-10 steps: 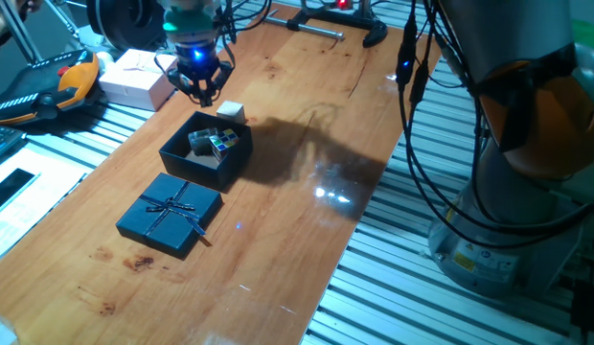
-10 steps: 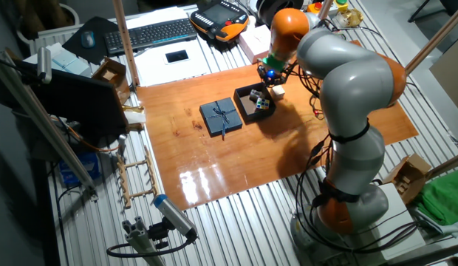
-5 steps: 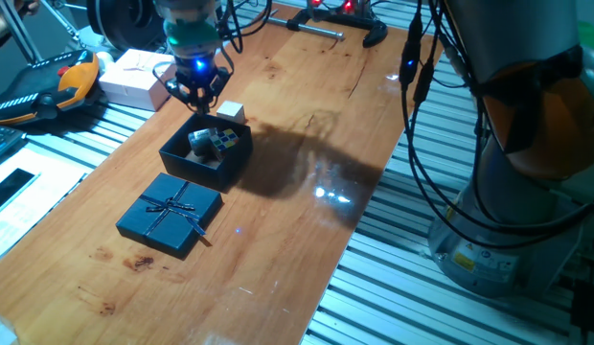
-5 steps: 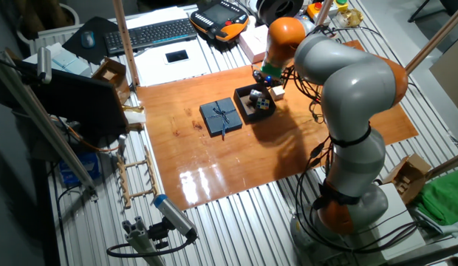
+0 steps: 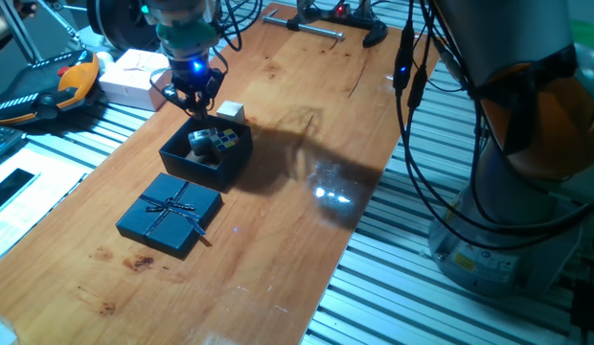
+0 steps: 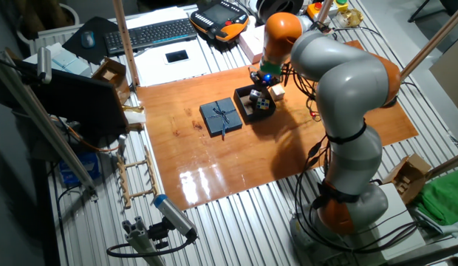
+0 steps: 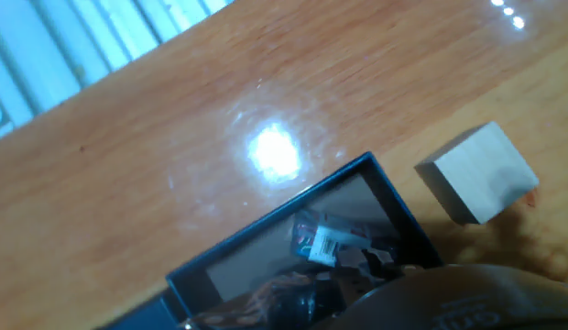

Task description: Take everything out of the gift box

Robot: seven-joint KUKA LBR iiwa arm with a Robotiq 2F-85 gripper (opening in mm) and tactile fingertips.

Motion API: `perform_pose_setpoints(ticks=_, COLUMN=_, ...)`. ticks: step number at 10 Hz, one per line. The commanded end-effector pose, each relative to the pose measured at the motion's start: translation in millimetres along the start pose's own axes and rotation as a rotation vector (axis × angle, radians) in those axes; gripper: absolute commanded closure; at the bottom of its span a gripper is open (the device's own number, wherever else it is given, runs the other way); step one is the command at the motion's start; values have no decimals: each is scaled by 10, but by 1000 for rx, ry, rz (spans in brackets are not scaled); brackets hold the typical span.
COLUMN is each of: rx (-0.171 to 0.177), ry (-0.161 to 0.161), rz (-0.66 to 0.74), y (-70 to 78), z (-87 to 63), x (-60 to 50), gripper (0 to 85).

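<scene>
Claw [image 5: 194, 94] shifted over gift box [image 5: 207, 151] (contents half-hidden).

On the tabletop [image 5: 307, 125] the gift box [image 5: 207, 153] stands open with the puzzle cube [image 5: 220, 142] inside it. The block [image 5: 230, 112] sits on the tabletop just beside the box's far corner. The lid [image 5: 170, 213] lies just beside the box on its near side. The hand [image 5: 194, 96] hangs over the box's far edge
</scene>
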State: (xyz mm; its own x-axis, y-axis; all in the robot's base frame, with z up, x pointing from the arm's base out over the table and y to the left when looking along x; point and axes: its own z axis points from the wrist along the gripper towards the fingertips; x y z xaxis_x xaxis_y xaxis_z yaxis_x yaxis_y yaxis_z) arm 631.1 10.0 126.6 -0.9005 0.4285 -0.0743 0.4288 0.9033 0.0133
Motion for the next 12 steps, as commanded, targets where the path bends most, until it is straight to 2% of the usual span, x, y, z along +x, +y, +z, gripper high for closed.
perform_pose_setpoints(ticks=1, rx=-48, ry=11, rz=-710, y=11, z=14, x=2, gripper=840)
perform_pose_setpoints(ticks=4, rx=-56, ry=-13, rz=-818, y=32, z=56, x=-3, gripper=840)
perform_pose_setpoints(ticks=6, rx=-51, ry=-1, rz=-889, y=48, z=84, x=-19, gripper=840)
perform_pose_setpoints(ticks=8, rx=-75, ry=2, rz=-887, y=59, z=113, x=-23, gripper=840)
perform_pose_setpoints(ticks=12, rx=-75, ry=4, rz=-887, y=75, z=122, x=-26, gripper=840)
